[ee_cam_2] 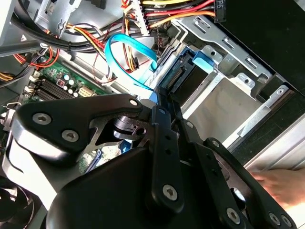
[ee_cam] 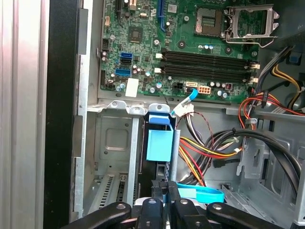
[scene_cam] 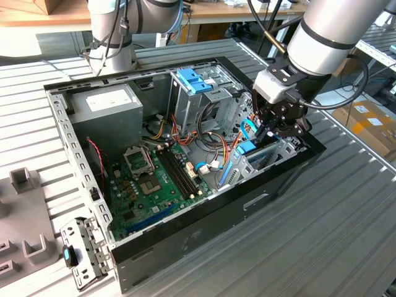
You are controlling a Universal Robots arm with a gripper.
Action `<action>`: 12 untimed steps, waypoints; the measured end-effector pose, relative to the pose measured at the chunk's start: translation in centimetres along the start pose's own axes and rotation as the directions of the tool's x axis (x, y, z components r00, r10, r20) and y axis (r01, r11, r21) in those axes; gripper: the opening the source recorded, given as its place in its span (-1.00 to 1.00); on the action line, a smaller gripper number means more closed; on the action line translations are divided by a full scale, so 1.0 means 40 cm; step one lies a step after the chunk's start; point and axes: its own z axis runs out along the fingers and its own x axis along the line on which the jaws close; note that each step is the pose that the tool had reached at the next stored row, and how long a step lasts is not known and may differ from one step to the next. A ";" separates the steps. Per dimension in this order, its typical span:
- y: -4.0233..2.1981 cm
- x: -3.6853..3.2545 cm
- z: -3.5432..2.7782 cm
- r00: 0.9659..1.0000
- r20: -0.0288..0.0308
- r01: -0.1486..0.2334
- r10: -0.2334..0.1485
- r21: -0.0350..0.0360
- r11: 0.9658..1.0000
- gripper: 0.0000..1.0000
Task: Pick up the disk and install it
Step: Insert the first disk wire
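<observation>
**One disk, pinched on edge in the case's front bay**

You have the gripper (scene_cam: 272,133) down inside the open computer case (scene_cam: 216,210), at the end nearest the exterior view's right. In both wrist views its fingers are drawn almost together, closed on the thin upper edge of the disk (ee_cam: 159,143). Only the drive's thickness separates them.

The disk stands on edge in the grey metal drive bay (ee_cam: 112,143). Its light-blue carrier frame faces the first wrist view, and its dark body drops into the slot behind. In the second wrist view the disk (ee_cam_2: 188,78) sits against the bay's wall, with the gripper (ee_cam_2: 162,98) gripping the end closest to the camera.

A flat blue cable (ee_cam_2: 128,47) loops just beside the disk, amid a bundle of red, yellow and black wires. The green motherboard (scene_cam: 148,185) lies in the middle of the case, and the grey cage with the blue latch (scene_cam: 195,80) stands behind it, well apart from the gripper. A person's hand (ee_cam_2: 281,186) shows beyond the gripper's linkage.
</observation>
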 end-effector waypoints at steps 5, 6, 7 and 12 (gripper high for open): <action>0.000 0.000 0.001 1.000 0.001 0.000 0.000 0.000 1.000 -0.55; 0.000 0.000 0.001 1.000 0.001 0.000 0.000 0.000 1.000 -0.55; 0.000 0.000 0.001 1.000 0.000 0.000 0.000 0.000 1.000 -0.55; 0.000 0.000 0.000 1.000 0.000 0.000 0.000 0.000 1.000 -0.40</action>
